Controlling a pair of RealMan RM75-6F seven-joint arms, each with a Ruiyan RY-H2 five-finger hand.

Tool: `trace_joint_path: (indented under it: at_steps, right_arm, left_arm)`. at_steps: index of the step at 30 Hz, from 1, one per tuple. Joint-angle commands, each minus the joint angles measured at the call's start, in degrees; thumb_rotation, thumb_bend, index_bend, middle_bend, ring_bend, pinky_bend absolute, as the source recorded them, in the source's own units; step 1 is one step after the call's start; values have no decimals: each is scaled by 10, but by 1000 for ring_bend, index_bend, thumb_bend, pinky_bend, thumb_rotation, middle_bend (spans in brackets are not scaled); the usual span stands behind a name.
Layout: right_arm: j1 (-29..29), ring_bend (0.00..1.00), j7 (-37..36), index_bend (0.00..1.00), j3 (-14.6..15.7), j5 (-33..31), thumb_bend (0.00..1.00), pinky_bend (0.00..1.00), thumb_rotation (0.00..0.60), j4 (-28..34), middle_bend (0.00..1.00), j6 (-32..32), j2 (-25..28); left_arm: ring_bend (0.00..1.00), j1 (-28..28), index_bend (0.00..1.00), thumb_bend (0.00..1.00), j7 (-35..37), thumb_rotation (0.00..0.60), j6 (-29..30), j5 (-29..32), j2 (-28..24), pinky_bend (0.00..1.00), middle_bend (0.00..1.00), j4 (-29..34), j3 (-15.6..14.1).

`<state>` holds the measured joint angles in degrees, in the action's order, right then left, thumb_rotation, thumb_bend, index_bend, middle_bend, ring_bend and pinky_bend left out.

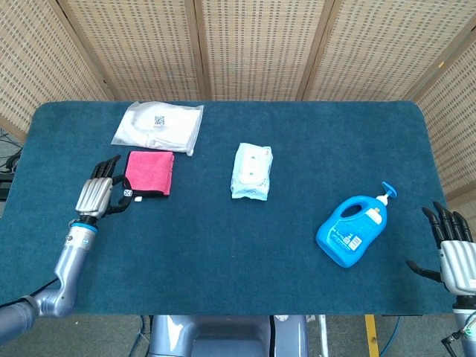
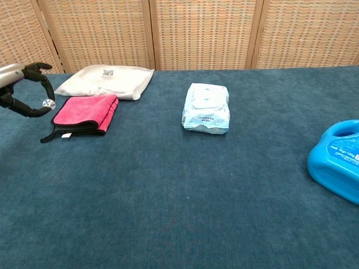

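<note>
My left hand (image 1: 97,195) hangs above the table just left of a folded pink towel (image 1: 149,172), fingers apart and curved, holding a small white die. In the chest view the left hand (image 2: 26,89) shows at the left edge, raised higher than the pink towel (image 2: 85,114) and apart from it. My right hand (image 1: 454,250) is off the table's front right corner, fingers spread and empty, to the right of a blue detergent bottle (image 1: 352,230) lying on its side. The chest view does not show the right hand.
A white flat package (image 1: 158,126) lies behind the towel. A pale blue wipes pack (image 1: 251,170) sits mid-table. The blue bottle (image 2: 336,159) is cut off at the chest view's right edge. The table (image 1: 223,245) has a dark blue cloth; wicker screens stand behind.
</note>
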<state>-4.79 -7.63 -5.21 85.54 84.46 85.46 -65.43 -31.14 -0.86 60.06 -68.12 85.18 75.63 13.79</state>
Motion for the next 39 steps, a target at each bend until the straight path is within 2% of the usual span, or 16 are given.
trace_joint_path:
  at_steps: [1,8,10,12,14,15,26,28,32,33,39]
  right_arm:
    - [1,0,-3,31,0,0,0,0,600,0,0,2,2]
    - [1,0,-12,31,-1,-1,0,0,600,-1,0,2,4]
    - [1,0,-12,31,-1,-1,0,0,600,-1,0,2,5]
    - [2,0,-11,31,-1,-1,0,0,600,0,0,2,5]
    - [2,0,-10,31,-1,-1,0,0,600,0,0,3,5]
    - [2,0,-10,31,-1,-2,0,0,600,1,0,3,5]
    - [1,0,-7,31,-1,-1,0,0,600,1,0,0,4]
    - [1,0,-6,31,-1,-2,0,0,600,1,0,1,4]
    - [1,0,-4,31,0,0,0,0,600,2,0,1,3]
    - [1,0,-3,31,0,0,0,0,600,3,0,2,3]
    - [3,0,1,31,1,3,0,0,600,6,0,6,3]
  left_arm:
    - [0,16,589,389,25,600,58,-55,-65,0,0,105,13]
    - [0,18,564,367,25,600,99,-87,-99,0,0,172,27]
    - [0,17,416,349,20,600,102,-87,-104,0,0,183,30]
    - [0,15,157,331,19,600,99,-86,-109,0,0,192,28]
    - [0,13,49,326,23,600,93,-85,-115,0,0,199,26]
    - [0,13,28,323,25,600,93,-85,-116,0,0,199,25]
    - [0,22,11,315,51,600,101,-89,-129,0,0,185,14]
    - [0,30,2,273,56,600,110,-95,-137,0,0,180,9]
    - [0,61,0,25,56,600,133,-97,-164,0,0,172,-9]
    - [0,72,0,1,53,600,142,-94,-172,0,0,170,-15]
    - [0,140,0,0,79,600,186,-84,-210,0,0,176,-49]
